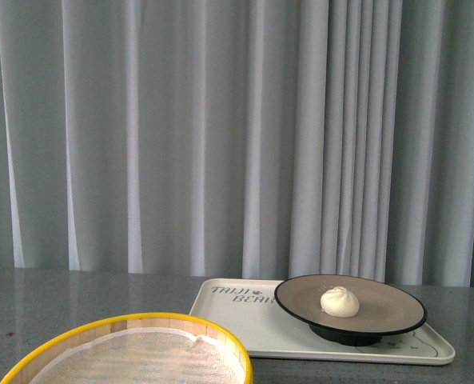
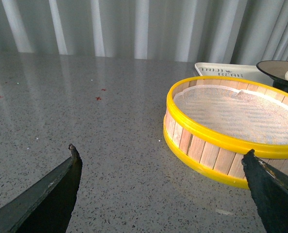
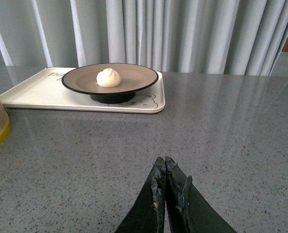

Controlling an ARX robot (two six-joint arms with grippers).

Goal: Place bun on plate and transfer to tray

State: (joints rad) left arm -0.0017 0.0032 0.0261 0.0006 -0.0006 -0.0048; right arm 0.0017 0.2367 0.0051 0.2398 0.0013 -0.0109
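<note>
Grey speckled stone tabletop fills the lower band of the front view. Lying straight on it: the cream tray at lower right, and the yellow-rimmed bamboo steamer basket at bottom left, just beside the tray's near corner.

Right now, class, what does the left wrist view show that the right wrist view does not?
Only the left wrist view shows most of the steamer basket with its white liner, and the left gripper open. Only the right wrist view shows the full plate with the bun, and the right gripper shut. Both show the tray, grey table and curtain.
</note>
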